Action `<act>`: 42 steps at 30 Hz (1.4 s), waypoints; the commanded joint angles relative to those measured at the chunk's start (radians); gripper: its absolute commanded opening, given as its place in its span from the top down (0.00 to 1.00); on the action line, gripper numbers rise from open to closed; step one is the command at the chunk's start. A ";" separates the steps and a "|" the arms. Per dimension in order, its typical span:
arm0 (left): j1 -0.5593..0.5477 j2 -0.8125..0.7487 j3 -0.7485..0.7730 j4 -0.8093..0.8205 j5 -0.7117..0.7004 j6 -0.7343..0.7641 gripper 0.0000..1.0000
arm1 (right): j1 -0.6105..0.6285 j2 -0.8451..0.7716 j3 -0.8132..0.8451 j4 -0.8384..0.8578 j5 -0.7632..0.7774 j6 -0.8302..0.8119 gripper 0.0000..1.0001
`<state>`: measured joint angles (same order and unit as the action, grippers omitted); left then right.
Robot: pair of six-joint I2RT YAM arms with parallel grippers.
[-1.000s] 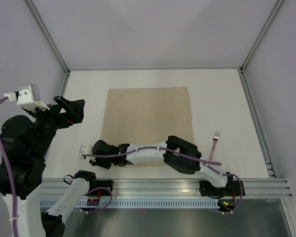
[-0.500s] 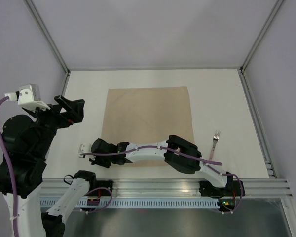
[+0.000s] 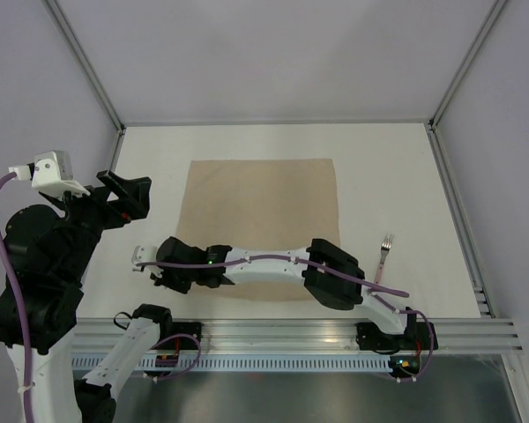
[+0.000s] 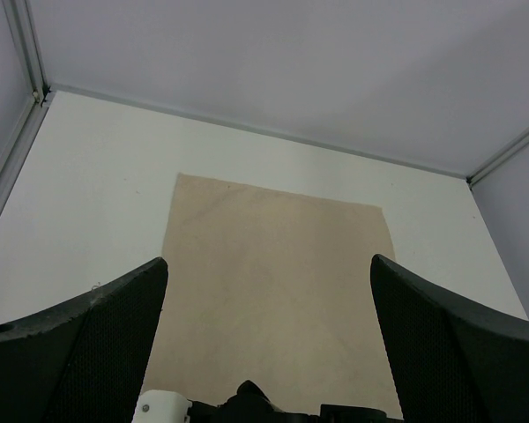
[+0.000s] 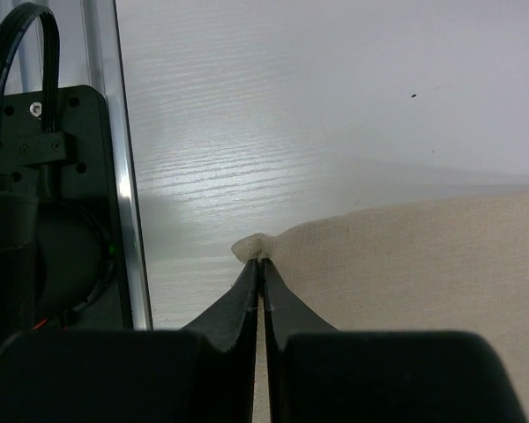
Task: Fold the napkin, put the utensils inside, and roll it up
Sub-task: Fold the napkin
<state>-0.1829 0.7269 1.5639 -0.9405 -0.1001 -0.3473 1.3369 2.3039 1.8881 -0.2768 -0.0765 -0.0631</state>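
Note:
The tan napkin lies flat and unfolded in the middle of the white table; it also shows in the left wrist view. My right arm reaches left along its near edge. My right gripper is shut on the napkin's near-left corner, and a small bunch of cloth pokes out between the closed fingertips of that gripper. The fork, pink-handled with silver tines, rests on the table right of the napkin. My left gripper hangs raised off the napkin's left side, open and empty, its fingers wide apart.
An aluminium rail runs along the near table edge, close to the pinched corner. Frame posts and white walls bound the table on three sides. The right arm's links cover the napkin's near edge.
The right gripper has closed on the napkin corner. Its wrist has shifted left and slightly away from the rail, tugging the cloth a little. The left arm has stayed put.

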 commanded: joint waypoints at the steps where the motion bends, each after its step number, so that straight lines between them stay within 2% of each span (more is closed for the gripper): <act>1: -0.001 -0.004 -0.002 0.025 -0.003 -0.004 0.00 | -0.022 -0.083 0.046 -0.027 0.000 0.025 0.93; 5: -0.001 0.003 -0.008 0.037 0.010 -0.010 0.00 | -0.070 -0.129 0.031 -0.027 0.006 0.025 1.00; 13: -0.003 0.016 -0.031 0.065 0.030 -0.015 0.00 | -0.199 -0.213 -0.010 -0.029 0.006 0.008 1.00; 19: -0.001 0.034 -0.054 0.092 0.048 -0.019 0.00 | -0.353 -0.270 -0.037 -0.033 -0.011 -0.009 1.00; 31: -0.003 0.065 -0.120 0.174 0.089 -0.025 0.00 | -0.565 -0.290 -0.087 -0.030 -0.003 -0.047 0.99; 42: -0.001 0.083 -0.174 0.229 0.128 -0.030 0.00 | -0.682 -0.284 -0.119 -0.007 0.024 -0.061 1.00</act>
<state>-0.1829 0.8055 1.4029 -0.7696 -0.0139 -0.3477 0.6724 2.0617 1.7767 -0.3035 -0.0830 -0.1104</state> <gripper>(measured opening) 0.993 0.009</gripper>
